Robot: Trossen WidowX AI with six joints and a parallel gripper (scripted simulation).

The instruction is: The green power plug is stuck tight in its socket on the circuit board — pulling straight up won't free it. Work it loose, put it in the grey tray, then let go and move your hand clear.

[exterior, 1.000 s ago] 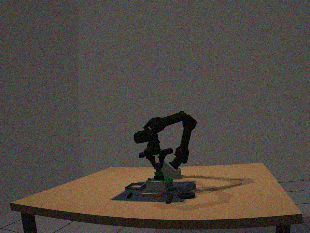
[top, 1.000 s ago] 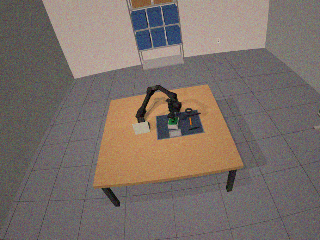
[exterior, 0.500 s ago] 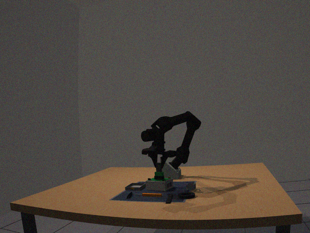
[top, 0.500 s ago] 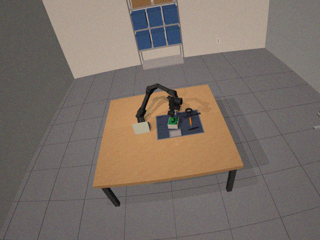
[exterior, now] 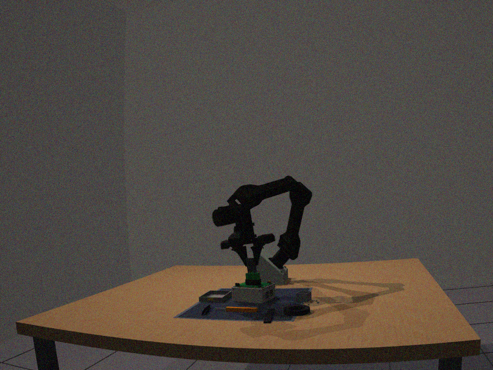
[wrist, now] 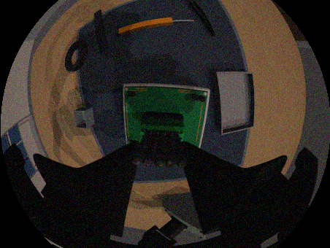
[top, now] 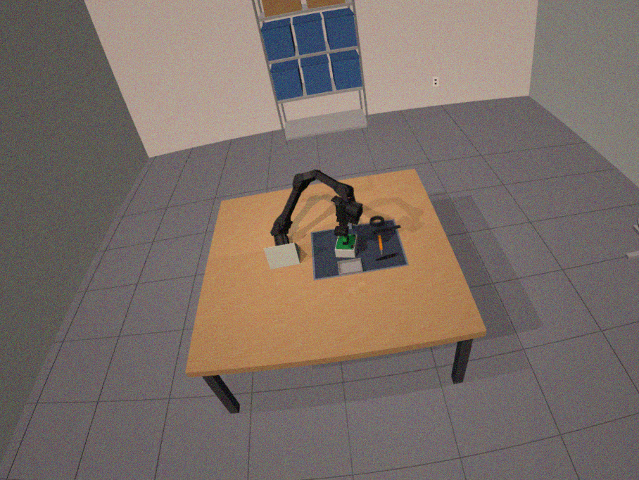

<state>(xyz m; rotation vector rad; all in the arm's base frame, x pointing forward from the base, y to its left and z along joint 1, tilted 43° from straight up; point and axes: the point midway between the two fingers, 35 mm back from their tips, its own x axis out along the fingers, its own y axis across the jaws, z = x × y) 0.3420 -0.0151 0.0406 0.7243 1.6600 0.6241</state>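
The jaws are clenched on the green power plug (exterior: 252,275) (wrist: 160,140), one side at each end of its body in the wrist view. They point down over the circuit board (top: 352,239) (exterior: 241,284) (wrist: 160,103), at the lower middle of the exterior frame. The plug is above the black socket (exterior: 253,282) on the board, outside the tray; whether its pins are loose cannot be told. In the top view the plug is too small to make out clearly.

The board sits on a pale box (top: 345,253) (exterior: 244,294), which stands on a dark blue mat (top: 322,258) (exterior: 191,313) (wrist: 157,58) on the wooden surface (top: 336,310) (exterior: 338,338) (wrist: 274,73). The grey tray (top: 350,266) (exterior: 215,295) (wrist: 233,100) lies just beside the box, left of it in the exterior view and to the right in the wrist view, with nothing visible in it.

An orange-handled screwdriver (top: 380,243) (exterior: 241,309) (wrist: 146,25) lies at the upper middle of the wrist frame, between a black bar (top: 390,227) (exterior: 269,316) (wrist: 99,31) and a slim black tool (top: 386,256) (exterior: 205,310) (wrist: 202,16). A black ring (top: 376,217) (exterior: 296,313) (wrist: 68,58) rests near the bar. The black arm (top: 294,201) (exterior: 295,217) arches over the surface, and a shelving unit (top: 320,94) with blue bins stands at the top of the top view
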